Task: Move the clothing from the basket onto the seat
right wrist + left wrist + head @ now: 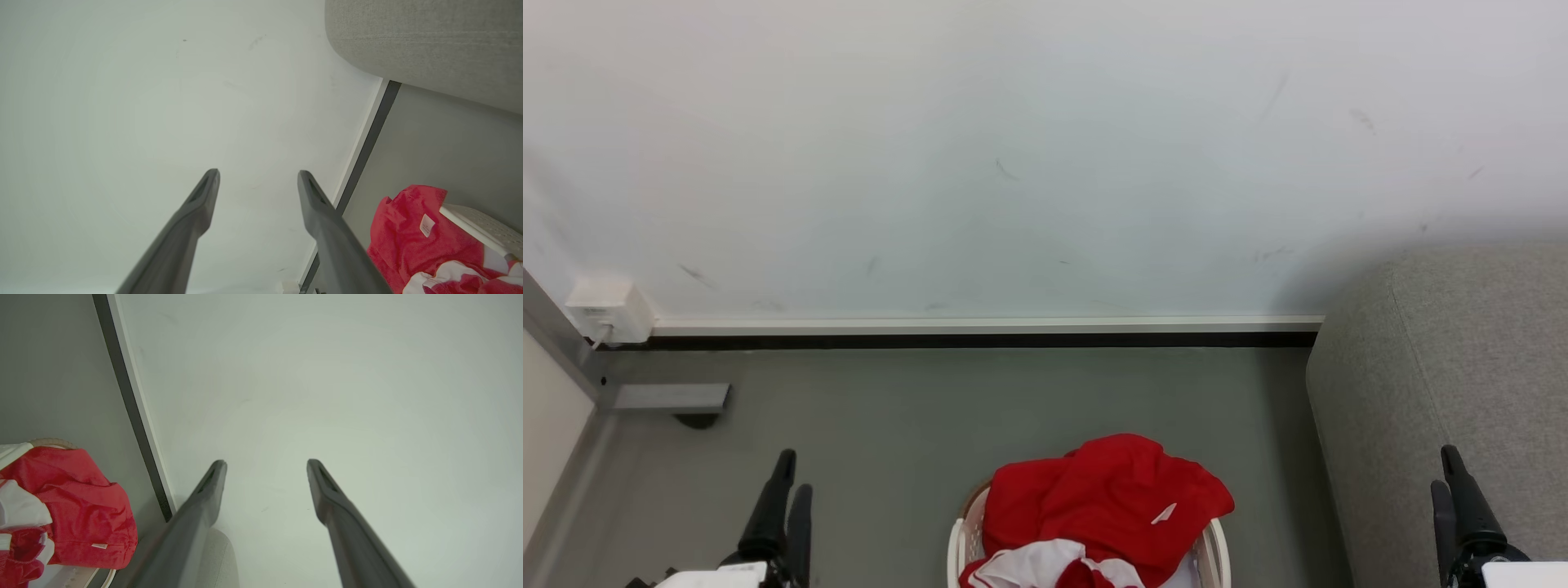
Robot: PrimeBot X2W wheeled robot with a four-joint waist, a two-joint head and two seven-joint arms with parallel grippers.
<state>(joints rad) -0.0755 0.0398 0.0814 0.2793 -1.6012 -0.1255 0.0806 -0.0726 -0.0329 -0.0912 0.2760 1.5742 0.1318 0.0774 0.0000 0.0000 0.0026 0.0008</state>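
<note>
Left gripper [266, 463]: at 7 o'clock in the head view. Its fingers are spread wide with nothing between them, and it is well apart from the load.
Right gripper [258, 172]: at 5 o'clock in the head view, likewise spread and empty, against the near flank of the seat [1445, 359].
Clothing [1111, 490]: heaped in the basket [1213, 549] at 6 o'clock. It is red on top, with white panels toward the near edge. The top fold bulges above the rim and laps over it on the 3 o'clock side.
Basket: on the floor [890, 425] between the two grippers; we see its far part alone.
Seat: at 3 to 4 o'clock, near the basket with a strip of floor between. We note no red fabric on the part in view.
Handling: we judge the garments light, limp and easily creased. They should drape and trail when lifted, and one may drag a neighbour along.
Hold point: we recommend pinching the raised red fold at the crest of the heap (near the small white tag [1164, 514]), taking a thick bunch of cloth, not a single layer.
Progress: we judge the transfer not yet begun.
</note>
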